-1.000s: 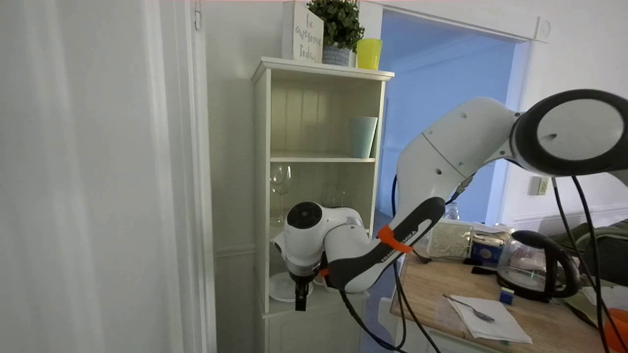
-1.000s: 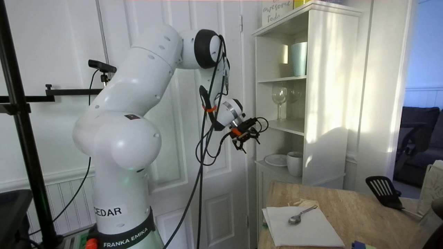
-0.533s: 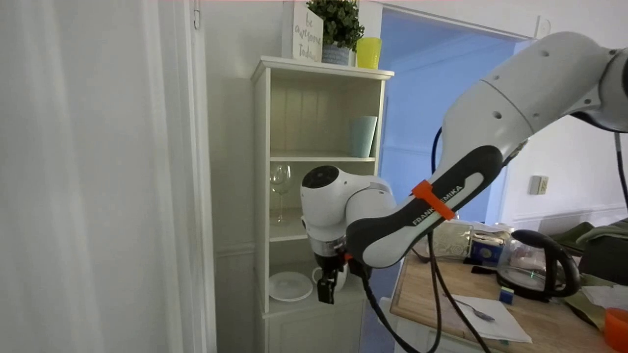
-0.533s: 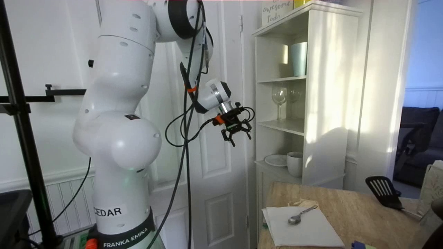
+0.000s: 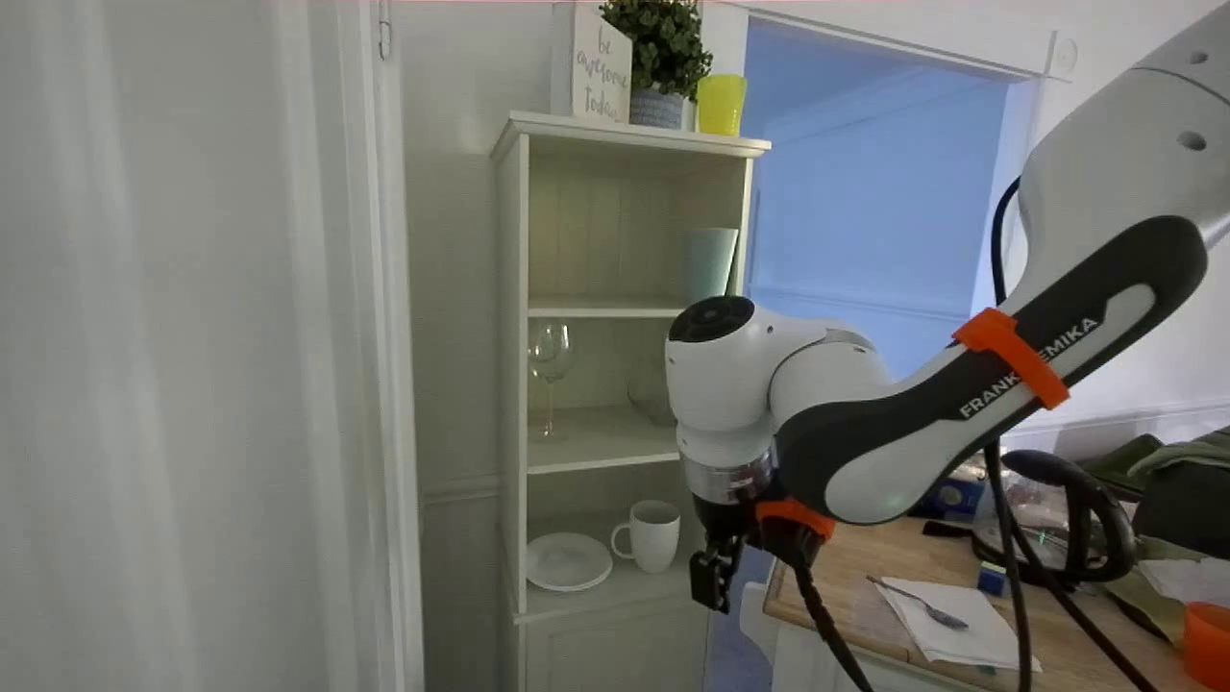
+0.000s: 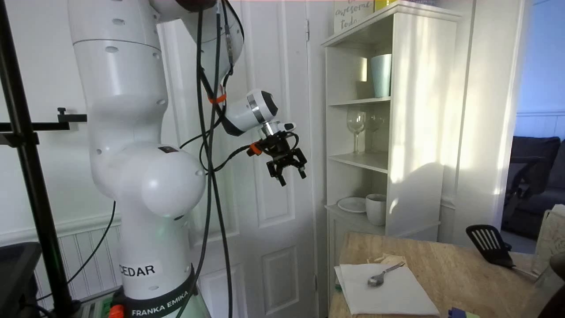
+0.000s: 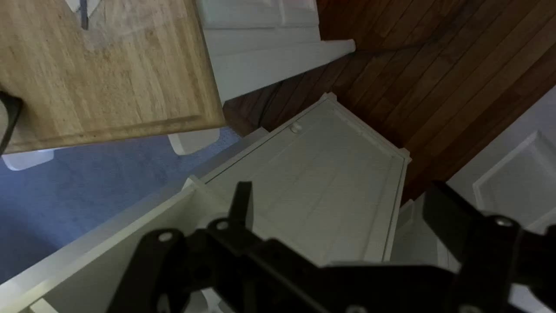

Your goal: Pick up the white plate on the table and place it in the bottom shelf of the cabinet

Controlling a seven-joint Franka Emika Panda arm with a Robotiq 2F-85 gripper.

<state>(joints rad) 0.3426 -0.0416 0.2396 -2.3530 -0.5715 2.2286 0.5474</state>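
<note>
Hanging gripper (image 6: 292,178): its fingers (image 7: 449,217) are standing wide apart around bare air.
White plate (image 5: 567,561): is lying flat on the bottom shelf (image 5: 629,588), lower than the gripper and well apart from it.
Mug (image 5: 655,538): is standing beside the plate, likewise apart.

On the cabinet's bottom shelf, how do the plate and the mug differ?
The plate is shallow and lies flat; the mug is tall-walled and stands upright. The mug has a handle; the plate has none. The plate is wider across than the mug. Both are white and rest on the bottom shelf.
</note>
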